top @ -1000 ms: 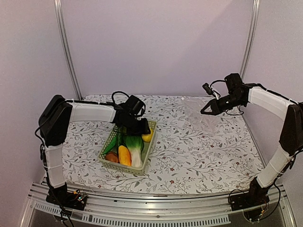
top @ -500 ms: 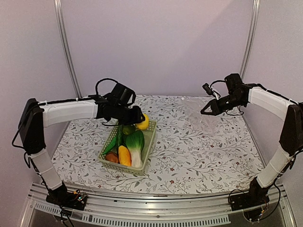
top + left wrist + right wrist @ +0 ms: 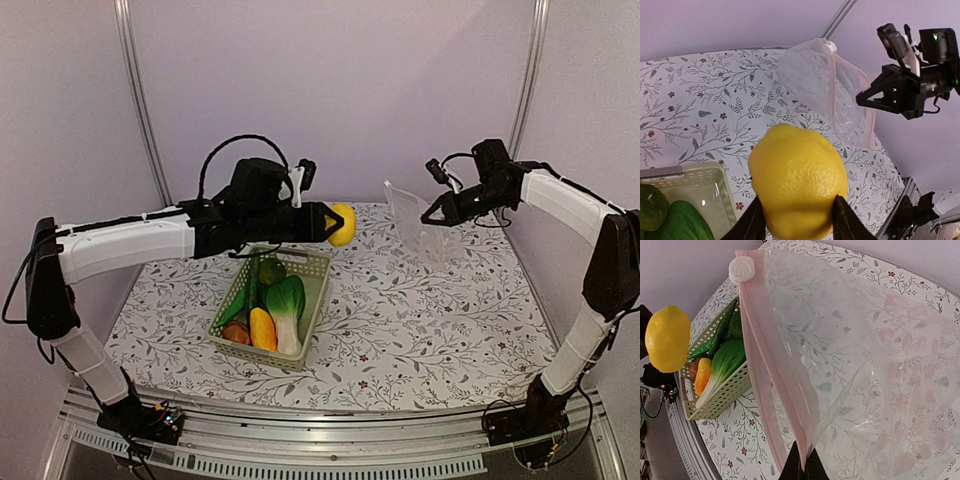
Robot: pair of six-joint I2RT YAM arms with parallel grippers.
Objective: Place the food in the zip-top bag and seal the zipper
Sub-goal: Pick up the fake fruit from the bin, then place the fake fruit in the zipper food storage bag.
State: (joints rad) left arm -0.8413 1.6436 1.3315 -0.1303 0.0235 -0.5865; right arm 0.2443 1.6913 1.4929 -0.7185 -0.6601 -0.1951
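**Floral bench, lemon aloft**

Patterned bench (image 3: pixel 430 320) from above: the left gripper (image 3: pixel 337 223) clamps a lemon (image 3: pixel 344 224) over the basket's (image 3: pixel 255 352) far end, and the right gripper (image 3: pixel 430 219) pinches the clear bag (image 3: pixel 410 212) upright.
Left wrist: fingers (image 3: pixel 754 224) squeeze the lemon, with the bag ahead.
Right wrist: the pink zipper (image 3: pixel 775 380) edge is gripped.

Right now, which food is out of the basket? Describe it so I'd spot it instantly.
Find the pale green basket on the flowered table. Up past its far end, the left arm holds a lemon in its jaws. It is the only food in the air, plain yellow and oval.
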